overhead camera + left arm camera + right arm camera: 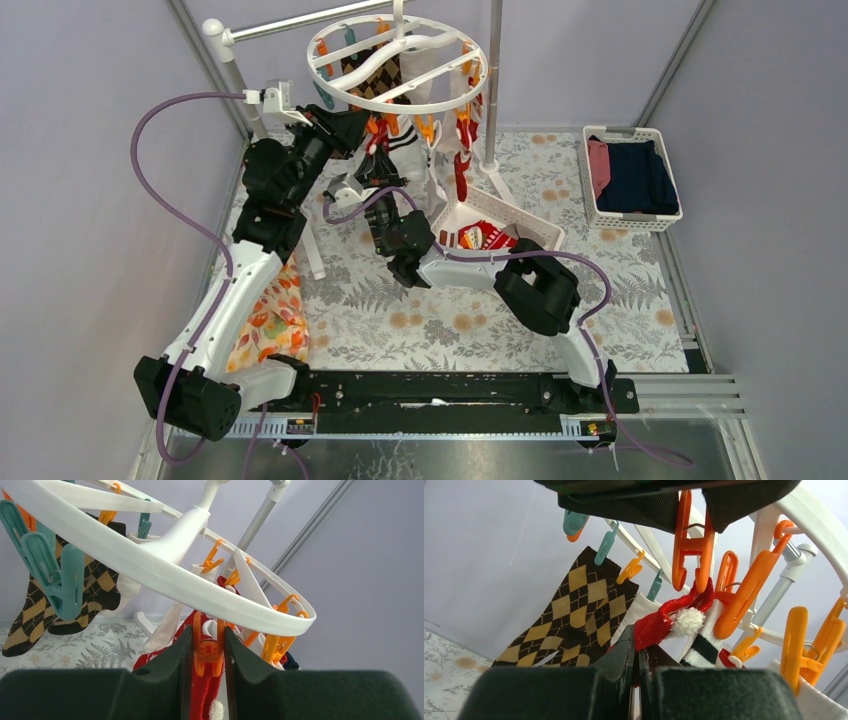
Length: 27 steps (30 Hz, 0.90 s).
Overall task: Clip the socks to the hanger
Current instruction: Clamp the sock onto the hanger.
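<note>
Below the hanger, the red sock is held in the fingers of the right gripper; the hanger's own ring is cut off at the picture's right edge

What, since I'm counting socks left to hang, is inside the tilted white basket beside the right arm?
A red-and-white patterned sock lies in the tilted basket. The right arm covers its near corner, so anything there is hidden.

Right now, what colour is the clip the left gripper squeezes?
Orange. The clip shows best in the left wrist view.
</note>
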Motion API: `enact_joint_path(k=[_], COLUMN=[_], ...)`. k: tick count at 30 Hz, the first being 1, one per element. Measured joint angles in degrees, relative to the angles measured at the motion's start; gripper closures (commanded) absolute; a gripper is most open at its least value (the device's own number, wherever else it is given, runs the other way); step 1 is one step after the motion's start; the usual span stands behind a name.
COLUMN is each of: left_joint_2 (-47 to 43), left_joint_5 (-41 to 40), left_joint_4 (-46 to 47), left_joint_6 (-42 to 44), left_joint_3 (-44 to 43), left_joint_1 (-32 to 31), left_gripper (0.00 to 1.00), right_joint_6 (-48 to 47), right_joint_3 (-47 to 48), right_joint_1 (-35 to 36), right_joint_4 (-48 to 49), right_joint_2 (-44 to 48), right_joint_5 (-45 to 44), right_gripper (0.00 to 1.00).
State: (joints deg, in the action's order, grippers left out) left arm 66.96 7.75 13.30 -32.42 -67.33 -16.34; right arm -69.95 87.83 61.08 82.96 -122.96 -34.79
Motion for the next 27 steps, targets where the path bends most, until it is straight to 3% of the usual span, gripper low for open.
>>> enact_joint_path(k=[23,25,27], left_joint_2=[0.02,0.02,0.02], left_joint_5=[-0.02,-0.02,-0.02], left_joint_4=[4.11,4.39,4.61], left_joint_6=[2.19,2.34,2.38], left_joint_3=[4.42,4.57,4.59], left_joint_1=[0.00,0.00,0.00], left_gripper=[0.91,0.88,0.75], right_joint_6=[0.63,0.81,0.85], right_joint_3=[0.13,0.28,0.42], right_joint_1=[0.70,0.85,0.92], right_joint_4=[-0.04,-0.02,0.00], right_joint_2=[0.00,0.00,0.00], right_joint_5=[0.98,0.98,0.98], right_gripper=[1.00,1.00,1.00])
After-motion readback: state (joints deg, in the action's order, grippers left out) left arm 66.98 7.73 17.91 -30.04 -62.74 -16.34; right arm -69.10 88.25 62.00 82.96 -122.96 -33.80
